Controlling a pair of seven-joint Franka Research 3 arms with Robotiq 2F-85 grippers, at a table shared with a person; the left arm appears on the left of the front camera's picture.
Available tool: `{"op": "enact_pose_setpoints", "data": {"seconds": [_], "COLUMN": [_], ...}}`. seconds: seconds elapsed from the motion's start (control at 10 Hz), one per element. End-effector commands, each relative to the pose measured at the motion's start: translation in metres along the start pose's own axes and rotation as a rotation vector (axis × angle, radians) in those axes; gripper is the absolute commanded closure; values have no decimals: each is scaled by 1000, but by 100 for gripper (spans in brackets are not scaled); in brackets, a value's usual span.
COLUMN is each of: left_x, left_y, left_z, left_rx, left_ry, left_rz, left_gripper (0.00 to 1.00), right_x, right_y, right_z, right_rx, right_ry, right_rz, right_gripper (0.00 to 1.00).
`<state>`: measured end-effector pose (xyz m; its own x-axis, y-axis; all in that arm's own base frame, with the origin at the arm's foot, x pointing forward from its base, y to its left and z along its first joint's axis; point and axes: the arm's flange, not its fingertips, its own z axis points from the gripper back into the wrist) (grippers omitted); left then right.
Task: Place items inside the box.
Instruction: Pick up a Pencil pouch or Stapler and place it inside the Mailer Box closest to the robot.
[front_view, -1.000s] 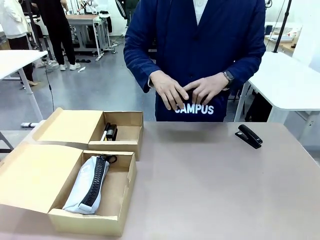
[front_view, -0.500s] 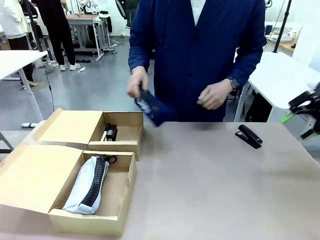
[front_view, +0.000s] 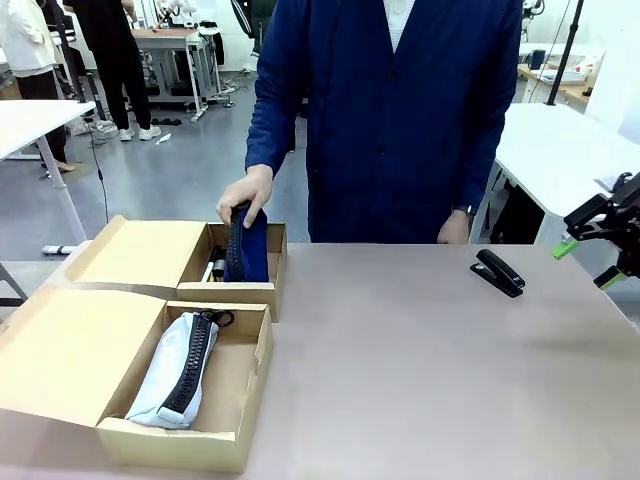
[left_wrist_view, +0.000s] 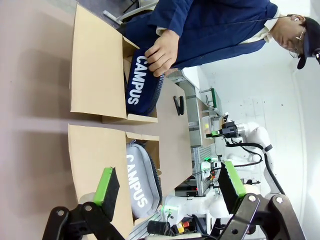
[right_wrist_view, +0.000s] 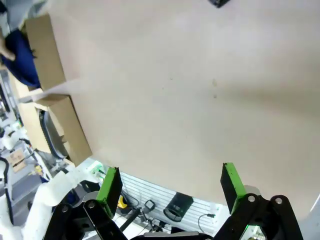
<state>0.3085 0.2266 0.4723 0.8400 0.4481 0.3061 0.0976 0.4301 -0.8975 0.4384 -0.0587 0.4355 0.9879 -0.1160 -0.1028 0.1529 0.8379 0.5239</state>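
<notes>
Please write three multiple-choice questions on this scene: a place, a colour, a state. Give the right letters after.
1. Where lies the black stapler? A in the far box; B on the bare table; C in the near box.
2. What colour is the pouch in the near box? A navy; B light grey; C yellow.
3. How is the right gripper? A open, empty; B shut on the stapler; C shut on a pouch.
1 B: it rests on the table, right of both boxes. 2 B: its fabric is pale grey. 3 A: its green pads stand apart, nothing between.
</notes>
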Motion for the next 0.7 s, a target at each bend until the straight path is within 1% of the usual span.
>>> {"op": "enact_pose_setpoints", "data": {"seconds": [0.0,0.1,0.2,0.3,0.4,0.5,0.6], "left_x": [-1,-1,-1,-1,-1,-1,-1], "left_y": [-1,-1,-1,-1,-1,-1,-1], "left_z": [1,1,1,1,1,1,1], "left_rx": [-17,-17,-17,-17,-17,-17,-17], "left_ry": [-6,-6,-6,-6,-6,-6,-6], "left_rz": [-21,-21,-21,-21,-21,-21,-21], "left_gripper": [0,0,0,0,0,0,0], "right_x": [27,44,62,79,96,111,123], "right_y": [9,13,12,8,3,-1,-4], "right_z": [-26,-35,-46,-55,-64,-72,-78], "right_rx": [-39,-73,-136,-144,-160,-201,-211], "right_ry": [-10,-74,-167,-170,-199,-252,-305], "right_rz": [201,276,317,358,418,463,490], "right_gripper": [0,0,0,0,0,0,0]}}
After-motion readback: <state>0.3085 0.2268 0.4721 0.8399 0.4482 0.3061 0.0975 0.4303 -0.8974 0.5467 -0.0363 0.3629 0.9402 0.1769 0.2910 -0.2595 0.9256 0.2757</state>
